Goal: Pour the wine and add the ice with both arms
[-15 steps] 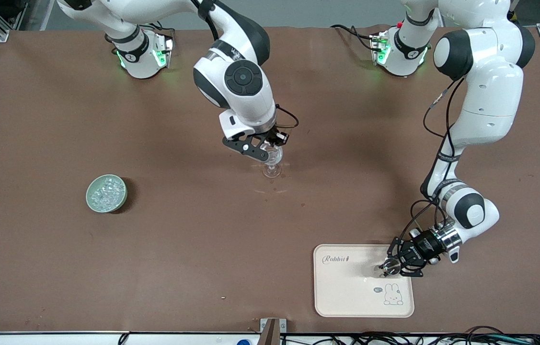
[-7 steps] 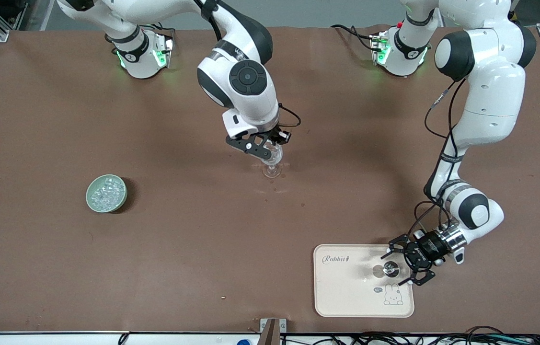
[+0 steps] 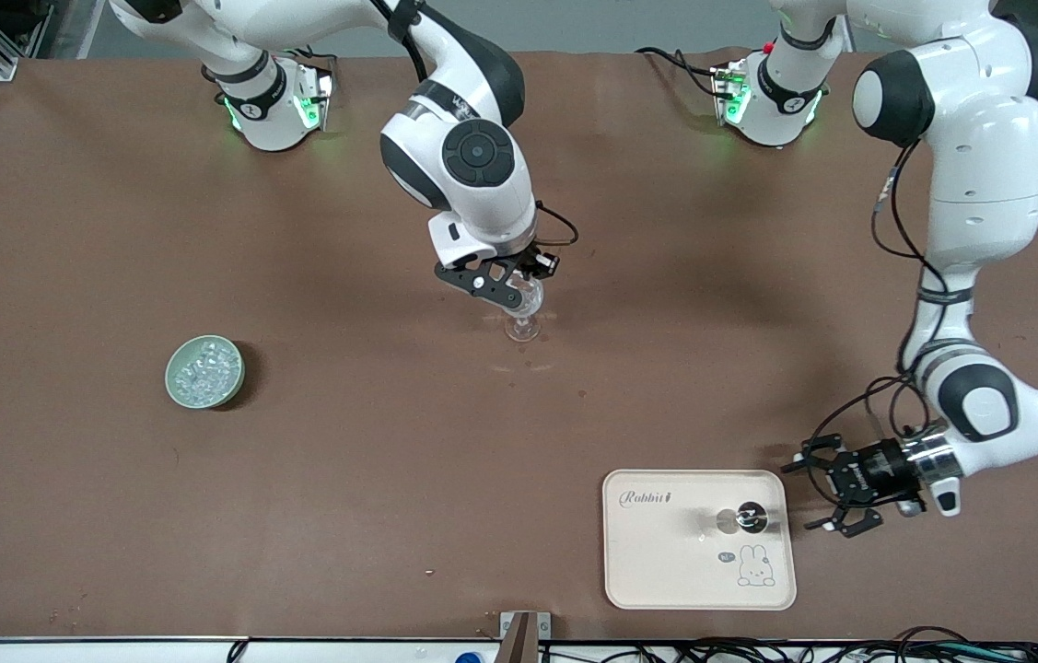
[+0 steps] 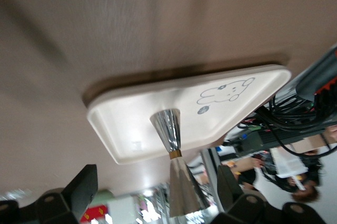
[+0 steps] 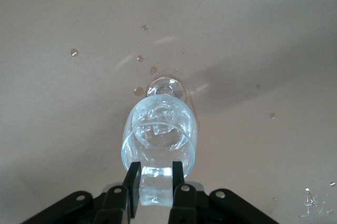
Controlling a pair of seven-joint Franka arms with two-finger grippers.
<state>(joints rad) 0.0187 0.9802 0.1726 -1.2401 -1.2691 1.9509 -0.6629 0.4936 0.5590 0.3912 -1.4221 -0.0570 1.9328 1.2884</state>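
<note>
A clear wineglass [image 3: 524, 318] stands mid-table with ice in its bowl [image 5: 160, 129]. My right gripper [image 3: 519, 291] is over its rim. In the right wrist view the right gripper [image 5: 156, 169] is shut on a clear ice cube [image 5: 156, 184]. A green bowl [image 3: 204, 370] heaped with ice cubes sits toward the right arm's end. A silver cone-shaped metal vessel [image 3: 745, 518] stands upright on a cream rabbit tray [image 3: 666, 562]. My left gripper [image 3: 830, 498] is open and empty, low beside the tray's edge toward the left arm's end. In the left wrist view [image 4: 156, 192] the vessel [image 4: 168, 129] stands apart from it.
Drops of liquid [image 5: 73, 52] dot the brown table around the glass's foot. Cables and a post [image 3: 519, 635] lie along the table edge nearest the front camera. The tray [image 4: 126, 124] sits close to that edge.
My left gripper opened, let go of the silver vessel and drew back off the tray toward the left arm's end. The right gripper stayed over the glass.
</note>
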